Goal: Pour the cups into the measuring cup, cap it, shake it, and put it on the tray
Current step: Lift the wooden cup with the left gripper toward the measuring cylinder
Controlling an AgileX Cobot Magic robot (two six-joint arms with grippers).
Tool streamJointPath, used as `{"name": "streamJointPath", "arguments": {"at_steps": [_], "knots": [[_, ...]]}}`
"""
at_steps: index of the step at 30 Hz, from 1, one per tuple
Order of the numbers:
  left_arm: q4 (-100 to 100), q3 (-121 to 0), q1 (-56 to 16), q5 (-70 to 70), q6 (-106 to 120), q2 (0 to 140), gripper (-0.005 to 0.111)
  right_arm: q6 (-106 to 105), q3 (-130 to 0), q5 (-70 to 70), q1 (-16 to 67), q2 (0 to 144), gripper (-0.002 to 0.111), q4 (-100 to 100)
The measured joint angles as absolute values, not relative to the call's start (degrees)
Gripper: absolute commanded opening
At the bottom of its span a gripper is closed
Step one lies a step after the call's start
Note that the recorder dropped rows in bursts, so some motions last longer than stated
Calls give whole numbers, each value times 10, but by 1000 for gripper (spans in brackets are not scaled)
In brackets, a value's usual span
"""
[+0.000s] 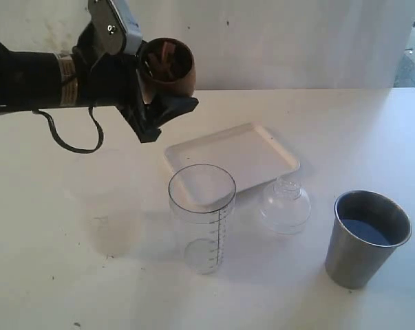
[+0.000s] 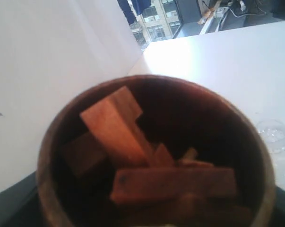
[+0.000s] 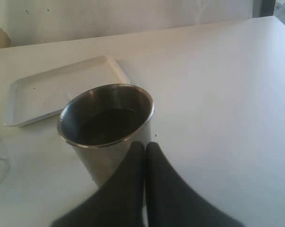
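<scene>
White table, white wall behind. My R gripper is pinched closed, holding nothing, just beside the upright steel tumbler. Measuring cup stands mouth up, in front of tray. My L gripper, jaws wide, grips the wooden cup aloft, approx upright, mouth up.

We can read no word, brand or number anywhere in these views. The only marking we see is a black scale running up the side of the clear measuring cup. It is a vertical line of short ticks, with what may be small figures beside them, too small and blurred for us to make out.
</scene>
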State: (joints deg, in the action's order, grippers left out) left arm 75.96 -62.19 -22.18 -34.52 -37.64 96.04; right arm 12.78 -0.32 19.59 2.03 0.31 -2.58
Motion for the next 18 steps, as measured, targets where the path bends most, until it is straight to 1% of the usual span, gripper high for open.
{"name": "streamJointPath", "arguments": {"at_steps": [6,11,18], "knots": [[792,-622,-222,-385,-401,960,0,128,-3,196,20,3,0,-26],[817,-622,-223,-416,-497,960,0,128,-3,196,20,3,0,-26],[955,-622,-223,-425,-638,960,0,128,-3,196,20,3,0,-26]]}}
